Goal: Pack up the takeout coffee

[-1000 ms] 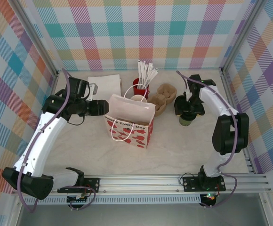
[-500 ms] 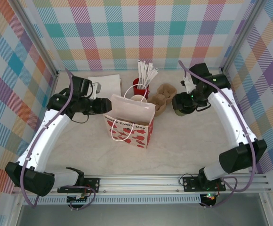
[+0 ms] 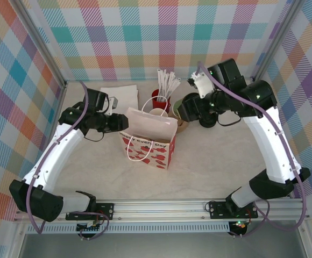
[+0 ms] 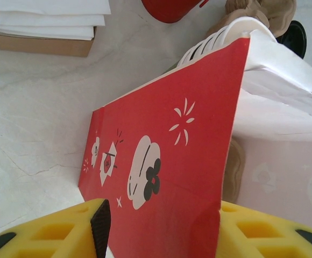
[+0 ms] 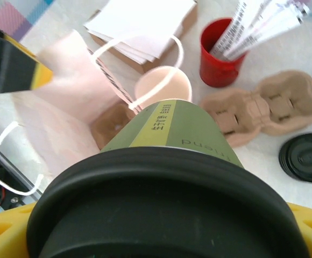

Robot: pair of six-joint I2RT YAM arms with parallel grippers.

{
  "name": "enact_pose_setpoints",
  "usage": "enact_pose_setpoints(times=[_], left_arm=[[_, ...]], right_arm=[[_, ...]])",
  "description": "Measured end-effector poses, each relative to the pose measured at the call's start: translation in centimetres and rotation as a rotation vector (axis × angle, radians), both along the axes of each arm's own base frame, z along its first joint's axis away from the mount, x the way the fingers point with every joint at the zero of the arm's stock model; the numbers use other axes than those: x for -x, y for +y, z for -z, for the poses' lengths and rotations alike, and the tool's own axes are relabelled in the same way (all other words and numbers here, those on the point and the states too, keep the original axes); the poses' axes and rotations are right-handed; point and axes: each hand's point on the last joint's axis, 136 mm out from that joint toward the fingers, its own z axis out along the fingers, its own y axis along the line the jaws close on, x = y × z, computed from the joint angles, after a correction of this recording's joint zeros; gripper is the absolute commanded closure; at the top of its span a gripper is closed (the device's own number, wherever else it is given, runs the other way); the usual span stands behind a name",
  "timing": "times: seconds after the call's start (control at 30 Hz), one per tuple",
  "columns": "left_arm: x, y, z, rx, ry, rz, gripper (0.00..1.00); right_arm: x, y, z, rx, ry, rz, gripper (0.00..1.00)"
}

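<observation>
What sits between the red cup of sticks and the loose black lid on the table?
The brown pulp cup carrier lies between the red cup and the black lid, in the right wrist view.

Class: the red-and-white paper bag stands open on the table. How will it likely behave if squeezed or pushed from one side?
Probably floppy: the paper bag is thin creased paper, so its red side wall, between the fingers of the left gripper, should buckle when squeezed. Likely light and tall, so a push may slide or tip it on the smooth table.
</observation>
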Motion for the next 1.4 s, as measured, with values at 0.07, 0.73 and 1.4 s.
enact_pose_setpoints(times=[0.07, 0.73, 1.4], left_arm=[[0.0, 0.0, 0.0, 0.001, -0.002, 0.000, 0.52], [0.3, 0.1, 0.8, -0.001, 0.020, -0.009, 0.52], [0.3, 0.1, 0.9, 0.000, 0.022, -0.012, 0.52]], right_arm=[[0.3, 1.4, -0.3, -0.006, -0.002, -0.042, 0.12], [1.3, 9.1, 6.2, 0.083, 0.262, -0.215, 0.15], [1.1, 11.9, 11.0, 0.116, 0.458, -0.162, 0.14]])
